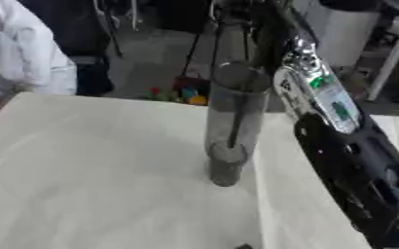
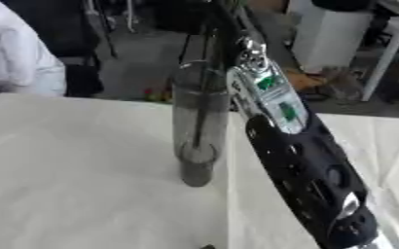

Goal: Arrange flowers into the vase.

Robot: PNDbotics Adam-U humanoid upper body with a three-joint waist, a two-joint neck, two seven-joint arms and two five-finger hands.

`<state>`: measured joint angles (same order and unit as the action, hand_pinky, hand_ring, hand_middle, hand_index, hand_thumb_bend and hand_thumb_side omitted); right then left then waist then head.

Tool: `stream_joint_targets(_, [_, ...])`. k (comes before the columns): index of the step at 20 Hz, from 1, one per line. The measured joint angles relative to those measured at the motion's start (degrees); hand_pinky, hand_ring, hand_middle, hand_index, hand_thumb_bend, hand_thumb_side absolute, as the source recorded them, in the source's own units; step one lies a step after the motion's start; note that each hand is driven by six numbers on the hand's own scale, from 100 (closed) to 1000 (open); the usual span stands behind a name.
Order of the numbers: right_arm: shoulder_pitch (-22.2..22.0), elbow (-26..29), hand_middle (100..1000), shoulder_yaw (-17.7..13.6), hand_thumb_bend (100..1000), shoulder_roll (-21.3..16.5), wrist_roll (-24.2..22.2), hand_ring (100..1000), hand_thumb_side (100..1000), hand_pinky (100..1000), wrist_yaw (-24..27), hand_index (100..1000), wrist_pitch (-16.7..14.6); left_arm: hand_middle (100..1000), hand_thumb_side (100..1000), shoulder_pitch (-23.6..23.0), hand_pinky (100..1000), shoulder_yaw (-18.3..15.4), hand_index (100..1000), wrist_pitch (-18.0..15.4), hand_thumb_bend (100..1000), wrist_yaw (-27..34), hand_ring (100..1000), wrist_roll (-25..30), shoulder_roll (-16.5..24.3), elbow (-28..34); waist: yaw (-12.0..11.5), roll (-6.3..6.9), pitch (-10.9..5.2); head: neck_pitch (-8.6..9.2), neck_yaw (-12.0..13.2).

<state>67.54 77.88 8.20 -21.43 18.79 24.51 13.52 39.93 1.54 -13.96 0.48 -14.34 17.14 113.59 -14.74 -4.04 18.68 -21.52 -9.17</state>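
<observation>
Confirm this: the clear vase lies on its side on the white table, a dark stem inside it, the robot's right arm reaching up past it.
Not quite. The vase stands upright on the table, not on its side; the left eye view shows this. The rest holds: a dark stem is inside it, and the right arm reaches up past it.

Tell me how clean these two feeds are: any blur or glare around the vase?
Left eye view: soft throughout, the glass vase smeared along its edges, and glare on the silver section of the right arm. Right eye view: equally soft, the stem inside the vase only a dark streak; the pale table looks washed out. Neither hand's fingers show in either view.
</observation>
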Motion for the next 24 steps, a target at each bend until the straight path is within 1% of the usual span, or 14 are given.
stream_joint_targets(3, [-0.13,0.01,631,0.19,535,-0.06,0.00,811,698,1000,-0.79,146,-0.58,909,1000,0.00,903,0.00,1000,0.00,148,0.00,995,0.00,-0.01,0.00,0.16,-0.01,0.02,0.03,0.04])
stream_joint_targets(4, [-0.33,0.01,628,0.33,528,-0.07,0.01,808,699,1000,-1.32,183,-0.97,909,1000,0.00,903,0.00,1000,0.00,146,0.00,995,0.00,-0.01,0.00,0.16,-0.01,0.02,0.04,0.04])
stream_joint_targets(6, [-0.54,0.00,627,0.42,522,-0.08,-0.03,807,703,1000,-2.61,218,-1.75,909,1000,0.00,903,0.00,1000,0.00,145,0.00,996,0.00,-0.01,0.00,0.20,-0.01,0.03,0.15,0.08])
stream_joint_targets(13, [-1.05,-0.72,627,0.30,497,-0.08,-0.25,805,715,1000,-7.51,293,-2.86,909,1000,0.00,903,0.00,1000,0.00,143,0.02,996,0.00,-0.04,0.00,0.23,-0.01,0.09,0.46,0.30])
stream_joint_targets(17, [-1.09,-0.83,624,0.29,491,-0.08,-0.07,803,715,994,-9.36,294,-3.70,909,1000,0.00,903,0.00,1000,0.00,141,0.03,997,0.00,-0.04,0.00,0.25,0.00,0.14,0.47,0.32])
stream_joint_targets(23, [-1.35,-1.05,606,0.31,513,-0.16,-0.15,792,719,971,-13.89,290,-5.75,909,1000,0.00,903,0.00,1000,0.00,141,0.06,998,0.00,-0.05,0.00,0.30,0.01,0.32,0.47,0.43])
stream_joint_targets(24, [-1.36,-1.05,597,0.32,501,-0.24,-0.11,789,714,968,-14.78,276,-6.07,909,1000,0.00,903,0.00,1000,0.00,140,0.06,998,0.00,-0.05,0.00,0.33,0.01,0.34,0.47,0.45])
